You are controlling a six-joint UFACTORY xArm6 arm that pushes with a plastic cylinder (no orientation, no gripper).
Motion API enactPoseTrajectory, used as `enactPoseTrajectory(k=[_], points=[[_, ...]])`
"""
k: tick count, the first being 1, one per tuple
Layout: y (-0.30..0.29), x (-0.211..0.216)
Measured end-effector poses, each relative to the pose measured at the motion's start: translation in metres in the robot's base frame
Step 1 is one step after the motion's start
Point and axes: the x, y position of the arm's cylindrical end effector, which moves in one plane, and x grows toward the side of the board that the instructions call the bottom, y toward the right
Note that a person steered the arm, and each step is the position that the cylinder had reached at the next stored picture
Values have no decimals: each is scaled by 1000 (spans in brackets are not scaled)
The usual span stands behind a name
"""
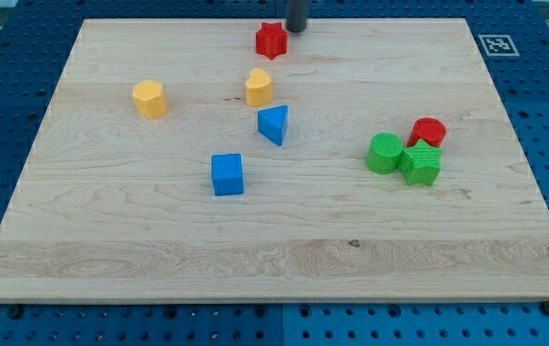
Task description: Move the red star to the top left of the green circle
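Observation:
The red star (271,39) lies near the view's top centre of the wooden board. My tip (296,30) is just to the star's upper right, close to it; I cannot tell if it touches. The green circle (385,153) lies at the right middle, far to the lower right of the star. A green star (421,164) touches its right side, and a red circle (429,133) sits just above that star.
A yellow hexagon (149,98) lies at the left. A yellow block (259,86) sits below the red star, with a blue triangle (273,124) under it and a blue cube (227,174) lower left. The board's top edge (159,20) is near the star.

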Motion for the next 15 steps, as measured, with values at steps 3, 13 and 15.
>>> enactPoseTrajectory(k=[3, 13, 15], points=[[-53, 13], [-12, 67], [14, 37]])
